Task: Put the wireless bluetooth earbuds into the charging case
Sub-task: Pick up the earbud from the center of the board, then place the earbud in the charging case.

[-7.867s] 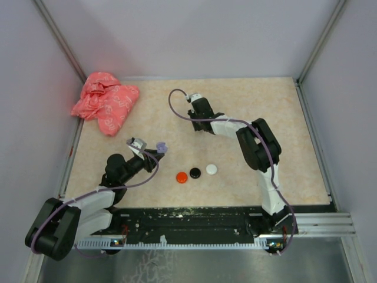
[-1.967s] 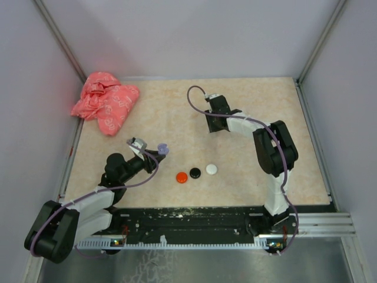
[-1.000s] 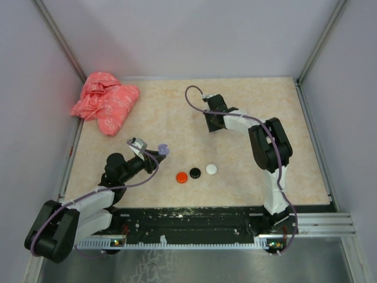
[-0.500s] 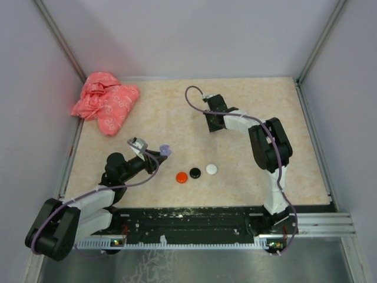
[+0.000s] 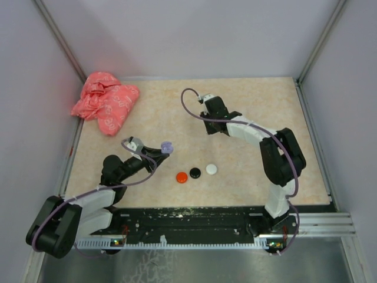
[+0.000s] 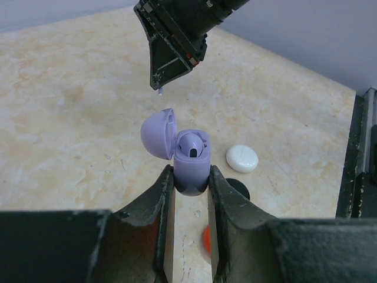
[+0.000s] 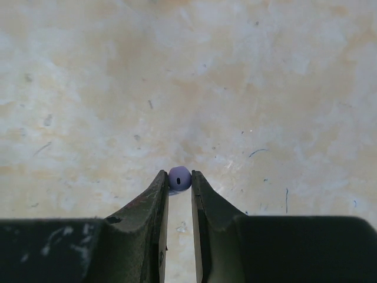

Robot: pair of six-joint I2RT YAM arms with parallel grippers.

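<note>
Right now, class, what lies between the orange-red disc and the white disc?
The black disc sits between the orange-red disc and the white disc, shown in the top view.

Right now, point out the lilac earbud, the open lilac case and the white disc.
lilac earbud (image 7: 179,177), right wrist view, rounded head.
lilac case (image 6: 191,175), left wrist view, body's front.
white disc (image 6: 242,158), left wrist view, top face.
</note>
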